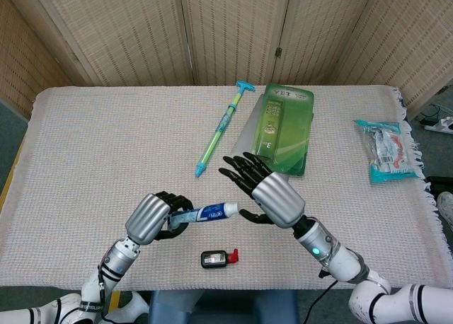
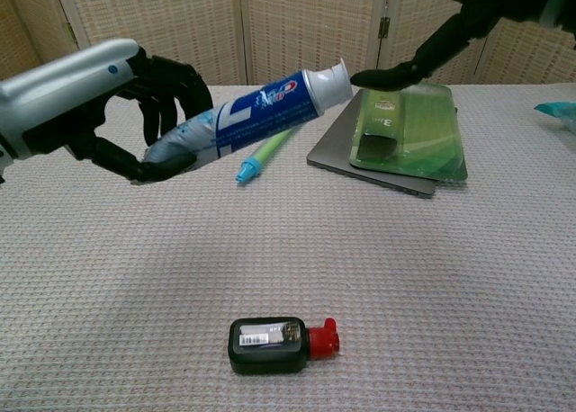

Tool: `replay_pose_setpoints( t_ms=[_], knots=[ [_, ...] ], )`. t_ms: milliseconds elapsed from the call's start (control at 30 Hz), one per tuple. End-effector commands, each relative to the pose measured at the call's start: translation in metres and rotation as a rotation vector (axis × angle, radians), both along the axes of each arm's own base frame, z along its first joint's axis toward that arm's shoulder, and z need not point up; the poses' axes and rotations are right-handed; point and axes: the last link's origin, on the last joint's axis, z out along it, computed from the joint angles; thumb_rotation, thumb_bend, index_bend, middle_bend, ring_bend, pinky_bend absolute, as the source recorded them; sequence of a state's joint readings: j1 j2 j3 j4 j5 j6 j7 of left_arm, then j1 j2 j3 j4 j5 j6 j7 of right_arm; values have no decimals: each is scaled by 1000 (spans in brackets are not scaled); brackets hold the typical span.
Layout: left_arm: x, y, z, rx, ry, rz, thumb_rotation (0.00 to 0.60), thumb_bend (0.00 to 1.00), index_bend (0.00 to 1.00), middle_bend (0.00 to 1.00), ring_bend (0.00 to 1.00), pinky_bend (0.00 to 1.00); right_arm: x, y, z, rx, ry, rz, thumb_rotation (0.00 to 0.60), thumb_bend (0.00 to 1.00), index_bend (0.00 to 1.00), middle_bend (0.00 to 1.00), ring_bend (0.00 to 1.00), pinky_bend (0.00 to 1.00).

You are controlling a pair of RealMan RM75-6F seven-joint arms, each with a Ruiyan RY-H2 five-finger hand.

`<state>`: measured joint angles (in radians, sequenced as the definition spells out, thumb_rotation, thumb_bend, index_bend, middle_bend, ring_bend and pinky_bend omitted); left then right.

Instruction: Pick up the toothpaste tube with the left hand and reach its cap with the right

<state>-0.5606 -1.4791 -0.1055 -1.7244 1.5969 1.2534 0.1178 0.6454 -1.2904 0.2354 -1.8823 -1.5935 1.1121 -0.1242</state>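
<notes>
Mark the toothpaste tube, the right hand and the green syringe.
toothpaste tube [image 2: 256,115], chest view, blue printed body.
right hand [image 1: 272,197], head view, silver back.
green syringe [image 1: 216,134], head view, mid barrel.

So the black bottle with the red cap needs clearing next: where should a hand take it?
Across the black body of the small bottle, from above. It lies flat with its long sides free, and the red cap looks too small to grip.

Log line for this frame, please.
left hand: holds tube aloft | right hand: fingertip at cap | phase: reaching cap
</notes>
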Motion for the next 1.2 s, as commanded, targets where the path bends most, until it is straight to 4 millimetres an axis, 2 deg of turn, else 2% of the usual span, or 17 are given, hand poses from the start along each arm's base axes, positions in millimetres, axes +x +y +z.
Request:
replay_pose_setpoints(
  t_ms=[33, 133, 333, 400, 467, 567, 800, 1200],
  knots=[
    [-1, -1, 0, 2, -7, 2, 600, 676, 804, 825, 701, 579, 7, 0, -3, 13, 3, 6, 600, 308, 0, 0, 0, 0],
    [-3, 0, 1, 10, -26, 13, 600, 676, 804, 825, 701, 578, 9, 2, 0, 29, -21, 1, 600, 308, 0, 0, 0, 0],
    [-14, 2, 4, 21, -52, 30, 600, 679, 804, 825, 701, 574, -4, 11, 11, 159, -100, -57, 598, 308, 0, 0, 0, 0],
    [-15, 2, 4, 22, -58, 33, 600, 679, 804, 825, 701, 573, -6, 12, 10, 216, -129, -76, 532, 308, 0, 0, 0, 0],
    [-14, 1, 4, 22, -64, 31, 600, 680, 804, 825, 701, 571, -8, 10, 8, 258, -152, -83, 396, 309, 0, 0, 0, 0],
    [-12, 1, 4, 24, -69, 27, 600, 681, 805, 825, 701, 567, -8, 8, 3, 307, -185, -83, 338, 291, 0, 0, 0, 0],
    [-7, 1, 4, 21, -77, 26, 600, 683, 807, 826, 701, 564, -2, 4, -9, 406, -310, -84, 294, 215, 0, 0, 0, 0],
    [1, 1, 4, 15, -80, 24, 600, 684, 809, 827, 702, 562, 17, 0, -28, 480, -386, -52, 287, 211, 0, 0, 0, 0]
  ],
)
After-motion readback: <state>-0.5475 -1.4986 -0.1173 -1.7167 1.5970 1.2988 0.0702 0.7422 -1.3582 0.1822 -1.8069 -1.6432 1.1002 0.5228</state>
